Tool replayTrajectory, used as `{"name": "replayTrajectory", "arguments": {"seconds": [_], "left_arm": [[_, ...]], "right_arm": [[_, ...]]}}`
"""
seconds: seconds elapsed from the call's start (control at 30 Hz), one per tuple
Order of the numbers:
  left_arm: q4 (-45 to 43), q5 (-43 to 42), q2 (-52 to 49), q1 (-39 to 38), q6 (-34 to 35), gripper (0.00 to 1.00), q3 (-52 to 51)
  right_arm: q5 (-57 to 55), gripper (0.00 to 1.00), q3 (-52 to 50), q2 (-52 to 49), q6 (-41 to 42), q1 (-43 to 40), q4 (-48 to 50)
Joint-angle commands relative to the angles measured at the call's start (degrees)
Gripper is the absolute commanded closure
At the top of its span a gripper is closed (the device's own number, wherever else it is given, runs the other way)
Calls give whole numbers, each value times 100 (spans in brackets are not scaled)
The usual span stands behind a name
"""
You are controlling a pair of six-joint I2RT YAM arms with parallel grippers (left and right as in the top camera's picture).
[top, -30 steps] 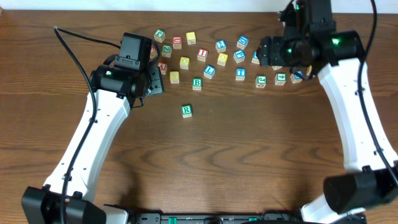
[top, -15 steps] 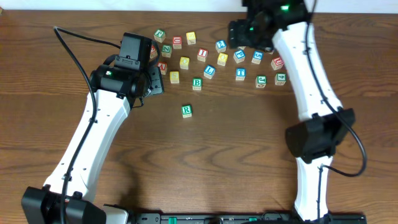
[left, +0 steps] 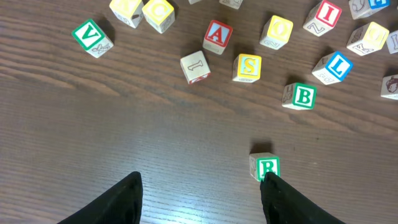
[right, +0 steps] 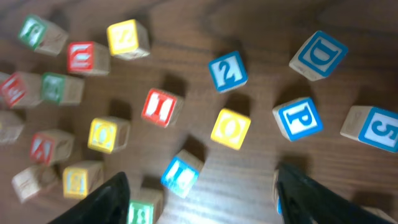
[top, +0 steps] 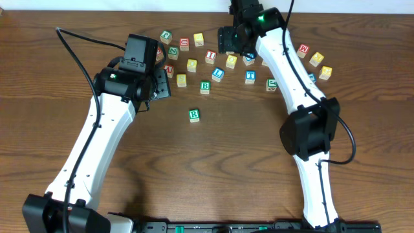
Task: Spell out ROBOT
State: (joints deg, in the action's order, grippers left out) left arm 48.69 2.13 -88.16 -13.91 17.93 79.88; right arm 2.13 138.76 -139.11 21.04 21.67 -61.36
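Two of the green-lettered cubes: R (top: 194, 115), B (top: 205, 86)

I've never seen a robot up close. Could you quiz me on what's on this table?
1. True or false: the green R cube sits apart from the other cubes.
2. The right gripper is: A) open above cubes, B) shut on a cube, C) out of view.
3. Which letter is on the green cube nearest the R?
Key: 1 true; 2 A; 3 B.
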Motion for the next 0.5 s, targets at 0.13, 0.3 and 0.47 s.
{"name": "replayTrajectory", "arguments": {"seconds": [0.13, 0.3, 0.47], "left_arm": [[13, 114, 39, 24, -68, 40, 109], [13, 116, 39, 24, -70, 40, 103], [15, 114, 39, 24, -68, 40, 103]], "right_arm": [[-562, 39, 118, -675, 595, 9, 334], [-566, 43, 118, -966, 710, 4, 402], [-564, 46, 118, -1200, 837, 2, 461]]}}
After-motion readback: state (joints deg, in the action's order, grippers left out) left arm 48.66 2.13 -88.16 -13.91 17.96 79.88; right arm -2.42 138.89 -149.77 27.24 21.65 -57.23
